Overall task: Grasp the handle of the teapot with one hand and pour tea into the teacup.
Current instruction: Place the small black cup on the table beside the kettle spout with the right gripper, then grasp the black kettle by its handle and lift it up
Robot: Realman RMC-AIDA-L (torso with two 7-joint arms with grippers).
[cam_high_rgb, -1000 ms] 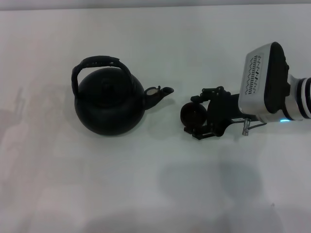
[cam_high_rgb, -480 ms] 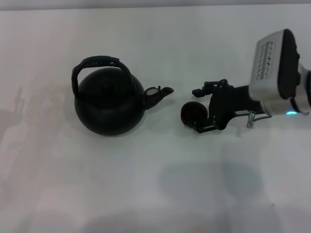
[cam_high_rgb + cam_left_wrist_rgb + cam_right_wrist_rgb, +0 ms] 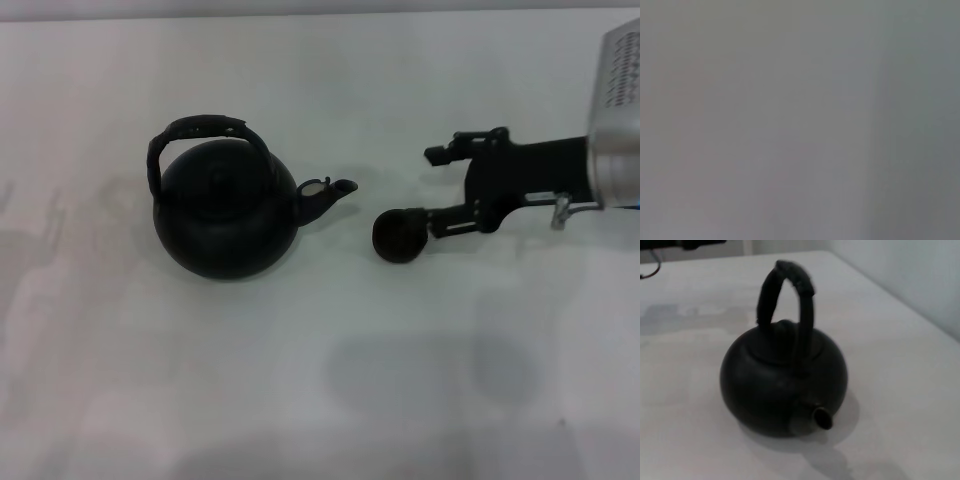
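Teapot [image 3: 225, 215] sits left of centre on the white table [image 3: 320, 400], lid on, contents not visible, handle [image 3: 200, 130] arched upright, spout toward the teacup [image 3: 399, 235]. Cup stands just right of centre, near the spout but apart; inside too dark to read. Right gripper [image 3: 440, 190] reaches in from the right edge, fingers spread wide, holding nothing, lower finger beside the cup; contact unclear. Left wrist view blank grey.

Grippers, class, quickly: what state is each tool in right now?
Left gripper: not in view.
Right gripper: open, holding nothing, beside the teacup, right of the teapot.
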